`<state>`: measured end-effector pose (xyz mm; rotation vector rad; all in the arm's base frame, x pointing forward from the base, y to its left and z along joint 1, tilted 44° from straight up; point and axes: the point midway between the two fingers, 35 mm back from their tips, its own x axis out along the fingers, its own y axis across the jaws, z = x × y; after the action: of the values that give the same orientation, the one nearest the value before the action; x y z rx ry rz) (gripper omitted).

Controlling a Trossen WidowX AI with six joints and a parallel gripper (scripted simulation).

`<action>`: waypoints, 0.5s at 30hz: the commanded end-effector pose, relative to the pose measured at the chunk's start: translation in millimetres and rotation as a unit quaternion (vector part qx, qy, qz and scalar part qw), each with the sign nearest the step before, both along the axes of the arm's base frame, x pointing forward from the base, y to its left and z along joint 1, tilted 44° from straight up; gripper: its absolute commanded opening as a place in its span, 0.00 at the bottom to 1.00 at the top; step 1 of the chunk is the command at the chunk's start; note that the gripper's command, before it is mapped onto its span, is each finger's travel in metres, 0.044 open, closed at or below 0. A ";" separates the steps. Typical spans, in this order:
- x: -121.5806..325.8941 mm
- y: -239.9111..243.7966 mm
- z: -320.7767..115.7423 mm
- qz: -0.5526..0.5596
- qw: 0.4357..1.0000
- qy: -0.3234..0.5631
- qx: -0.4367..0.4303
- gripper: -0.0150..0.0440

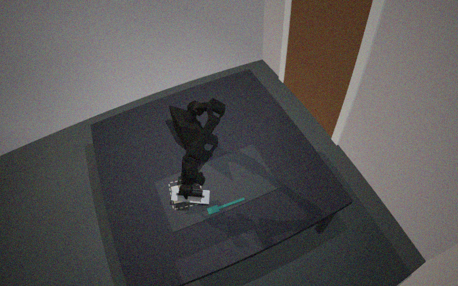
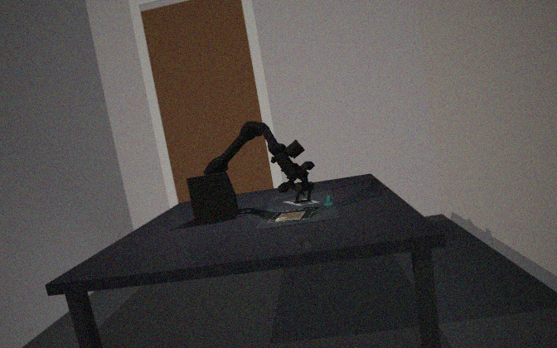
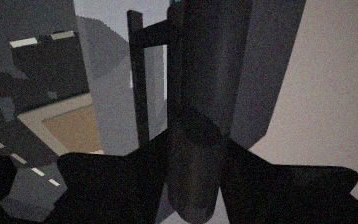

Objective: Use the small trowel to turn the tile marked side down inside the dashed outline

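Observation:
My gripper [image 1: 190, 193] [image 2: 303, 199] [image 3: 191, 131] is shut on the black handle of the trowel, whose flat pale blade [image 1: 205, 197] [image 3: 111, 117] is held roughly level above the mat. The tile [image 2: 290, 215] [image 3: 72, 125] lies flat, its cream-bordered tan face up, within or over the dashed outline [image 3: 24, 43] on the mat [image 1: 238, 188] [image 2: 330, 211]. In the top view the blade and gripper cover most of the tile. The exterior view shows the blade beyond the tile, with a gap between them. How exactly the tile sits in the outline is hidden.
A teal flat-ended tool [image 1: 212, 209] [image 2: 327, 201] lies on the mat beside the trowel blade, its handle pointing away from the outline. The dark table [image 1: 134, 213] [image 2: 211, 246] carries the arm's base. The table's edge lies beyond the mat.

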<state>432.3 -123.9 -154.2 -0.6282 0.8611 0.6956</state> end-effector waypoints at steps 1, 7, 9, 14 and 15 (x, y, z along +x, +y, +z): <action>3.5 3.4 11.9 -0.007 1.000 0.001 -0.008 0.25; 11.1 26.9 32.7 -0.015 1.000 0.008 -0.016 0.25; 13.3 35.6 40.2 -0.017 1.000 0.009 -0.018 0.25; 17.1 57.8 58.9 -0.025 0.999 0.012 -0.025 0.25; 17.6 62.3 62.6 -0.026 0.999 0.012 -0.026 0.25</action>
<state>447.8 -67.1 -104.2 -0.6417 0.9135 0.6612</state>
